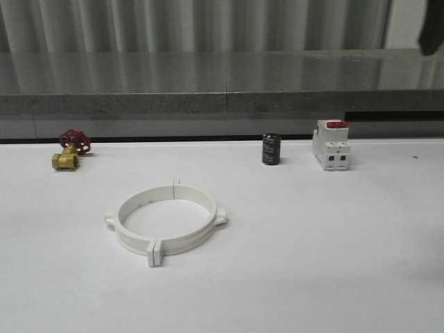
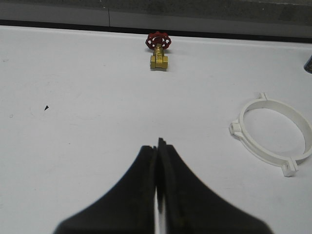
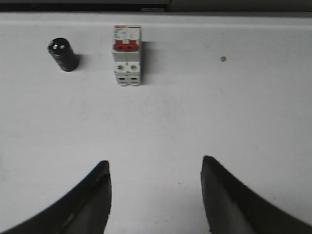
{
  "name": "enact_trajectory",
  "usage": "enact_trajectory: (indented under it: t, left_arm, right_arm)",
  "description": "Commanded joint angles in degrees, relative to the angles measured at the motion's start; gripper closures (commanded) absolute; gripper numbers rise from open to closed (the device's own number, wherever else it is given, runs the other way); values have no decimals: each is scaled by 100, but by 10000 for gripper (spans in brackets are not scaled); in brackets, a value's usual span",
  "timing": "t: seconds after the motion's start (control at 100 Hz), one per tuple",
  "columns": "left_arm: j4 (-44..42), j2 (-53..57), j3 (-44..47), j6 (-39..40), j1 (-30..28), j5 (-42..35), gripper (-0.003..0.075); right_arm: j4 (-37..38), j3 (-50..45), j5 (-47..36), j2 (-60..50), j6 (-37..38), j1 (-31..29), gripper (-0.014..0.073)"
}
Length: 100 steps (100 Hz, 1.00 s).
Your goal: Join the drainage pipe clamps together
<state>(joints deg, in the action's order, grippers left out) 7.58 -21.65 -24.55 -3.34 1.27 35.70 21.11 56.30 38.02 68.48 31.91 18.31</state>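
The two white drainage pipe clamps [image 1: 165, 220] lie flat on the white table left of centre, their end flanges meeting so that they form one wide ring with small side tabs. The same ring [image 2: 273, 132] appears in the left wrist view. My left gripper [image 2: 157, 142] is shut with nothing between its black fingers, above bare table and well apart from the ring. My right gripper [image 3: 155, 163] is open and empty over bare table, a good way short of the switch.
A brass valve with a red handwheel [image 1: 69, 149] stands at the back left. At the back right are a black cylinder [image 1: 270, 149] and a white boxy switch with a red top [image 1: 331, 144]. A grey ledge [image 1: 222, 103] runs along the table's far edge.
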Motion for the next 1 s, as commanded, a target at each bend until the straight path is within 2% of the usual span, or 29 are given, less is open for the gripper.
enact_trajectory:
  t: [0.0,0.1,0.19,0.3,0.37,0.46,0.99]
  left_arm:
    - [97,-30,-149,-8,-15,-396,741]
    - [97,-30,-149,-8,-15,-396,741]
    - [97,-30,-149,-8,-15,-396,741]
    - [97,-30,-149,-8,-15,-396,741]
    - [97,-30,-149,-8,-15,-396,741]
    - [97,-30,-149,-8,-15,-396,741]
    - [97,-30,-149,-8,-15,-396,741]
  right_arm:
    - [142,-320,-182,-829,-117,-175,170]
    - [165,-773,50,-1611,-191,-218,187]
    - [165,-1128,367,-2263,-312,-218,254]
    - [180,-1469,663,-2906,-312,-218,412]
    - [209,-1647,687,-3265,-312,-218,546]
    - [239,-1797,647,-3515,-312,-218,669]
    - [251,-1827,849,-3609,-312,-218,662]
